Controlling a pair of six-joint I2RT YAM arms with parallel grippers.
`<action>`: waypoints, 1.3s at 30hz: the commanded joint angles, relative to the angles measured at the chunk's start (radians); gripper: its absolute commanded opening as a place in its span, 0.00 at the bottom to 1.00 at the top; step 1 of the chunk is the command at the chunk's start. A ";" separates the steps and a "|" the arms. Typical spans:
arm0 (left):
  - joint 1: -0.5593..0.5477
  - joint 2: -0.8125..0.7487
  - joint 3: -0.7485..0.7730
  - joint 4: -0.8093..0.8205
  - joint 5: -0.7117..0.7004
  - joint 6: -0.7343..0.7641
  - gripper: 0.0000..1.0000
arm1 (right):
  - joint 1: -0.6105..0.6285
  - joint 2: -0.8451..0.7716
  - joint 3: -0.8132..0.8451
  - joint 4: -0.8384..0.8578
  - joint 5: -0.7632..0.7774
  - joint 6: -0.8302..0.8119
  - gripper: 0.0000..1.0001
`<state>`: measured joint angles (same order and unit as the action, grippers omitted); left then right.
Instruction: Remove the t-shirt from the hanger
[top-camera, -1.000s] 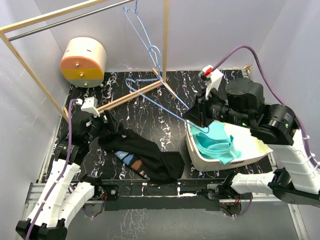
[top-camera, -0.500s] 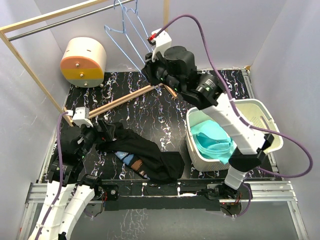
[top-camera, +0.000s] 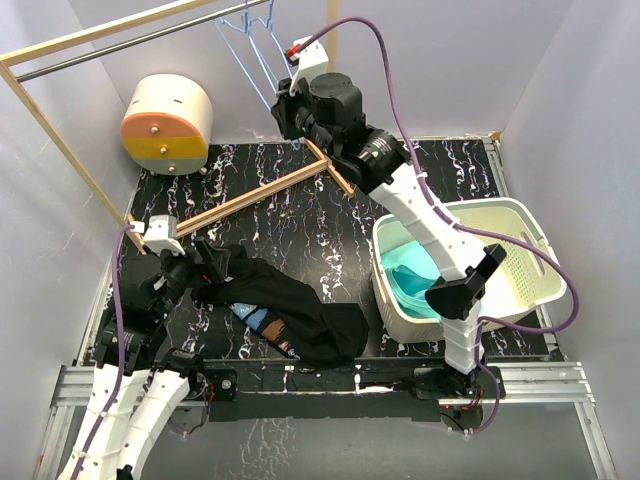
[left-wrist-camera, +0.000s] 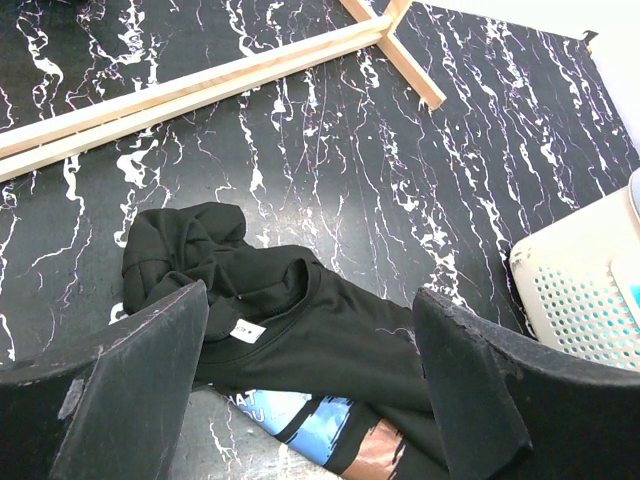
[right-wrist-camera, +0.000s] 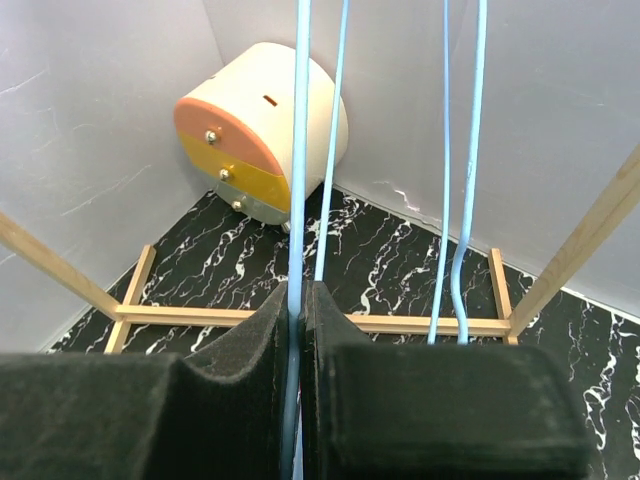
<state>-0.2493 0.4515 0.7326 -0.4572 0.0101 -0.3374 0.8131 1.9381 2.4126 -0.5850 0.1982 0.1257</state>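
The black t-shirt (top-camera: 290, 310), printed in blue and brown, lies crumpled on the black marbled table, off the hanger. My left gripper (top-camera: 207, 262) hovers open over its collar end; in the left wrist view the collar and label of the t-shirt (left-wrist-camera: 300, 330) show between the spread fingers of that gripper (left-wrist-camera: 310, 300), which touch nothing. My right gripper (top-camera: 285, 108) is raised at the back and shut on the light blue wire hanger (top-camera: 245, 35), held up by the rail. In the right wrist view the hanger (right-wrist-camera: 300, 150) wire runs between the closed pads of the gripper (right-wrist-camera: 297, 300).
A wooden rack with a metal rail (top-camera: 130, 40) spans the back, its base beam (top-camera: 255, 195) lying across the table. A round cream, orange and yellow drawer unit (top-camera: 167, 123) stands back left. A white laundry basket (top-camera: 525, 265) holding teal cloth (top-camera: 415, 280) stands at the right.
My right arm swung from over the basket to the back and carried the hanger along with it. The left gripper drew back a little and stayed open.
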 joint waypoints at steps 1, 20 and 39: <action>-0.001 -0.008 -0.009 0.005 -0.007 -0.006 0.81 | -0.006 0.032 0.087 0.142 -0.041 0.007 0.08; -0.002 -0.013 -0.013 0.009 -0.010 -0.011 0.80 | -0.048 0.158 0.146 0.209 -0.090 0.053 0.08; -0.001 -0.012 -0.011 0.003 -0.009 -0.008 0.80 | 0.048 -0.290 -0.472 0.183 -0.237 0.008 0.54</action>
<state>-0.2493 0.4442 0.7200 -0.4576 0.0067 -0.3443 0.7879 1.8423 2.0827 -0.4507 -0.0013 0.1722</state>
